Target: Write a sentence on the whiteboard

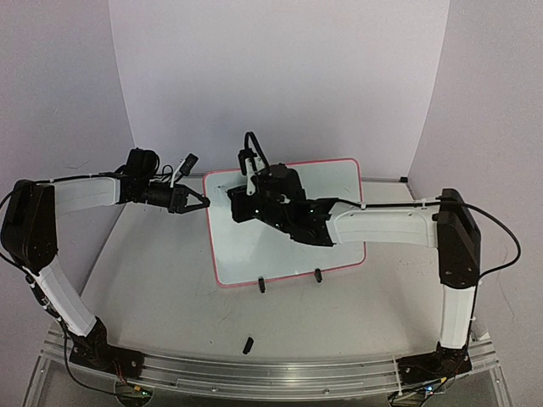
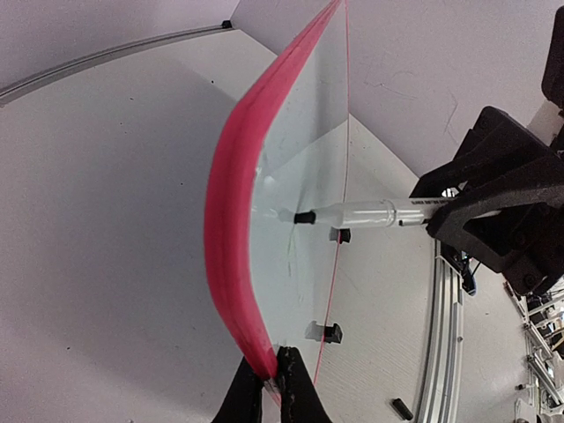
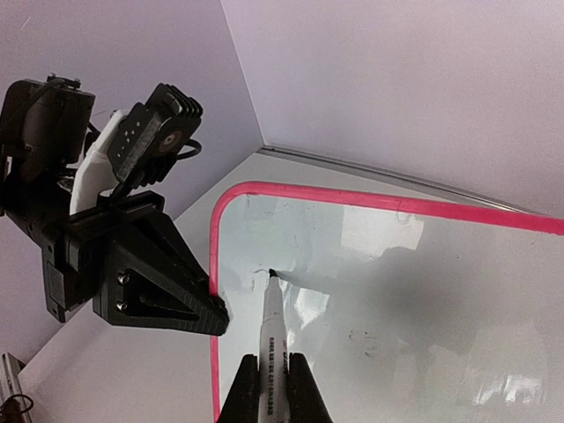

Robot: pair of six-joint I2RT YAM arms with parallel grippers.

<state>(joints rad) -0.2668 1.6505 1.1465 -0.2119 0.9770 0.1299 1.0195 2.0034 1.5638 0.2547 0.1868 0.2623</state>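
Observation:
The whiteboard (image 1: 339, 182), glossy white with a pink frame, stands tilted on two black clip feet (image 1: 261, 285). My left gripper (image 1: 202, 202) is shut on the board's left frame edge (image 2: 231, 220), which sits pinched between its fingertips (image 2: 271, 377). My right gripper (image 1: 242, 203) is shut on a white marker (image 3: 271, 330). The marker's black tip (image 3: 271, 275) touches the board near the upper left corner. Of the sentence, only a short thin dark stroke (image 3: 259, 271) shows beside the tip. The marker (image 2: 370, 214) also shows in the left wrist view.
A small black marker cap (image 1: 248, 345) lies on the table in front of the board. Faint grey smudges (image 3: 361, 339) mark the board's middle. White walls close in behind and at both sides. A metal rail (image 1: 254, 373) runs along the near edge.

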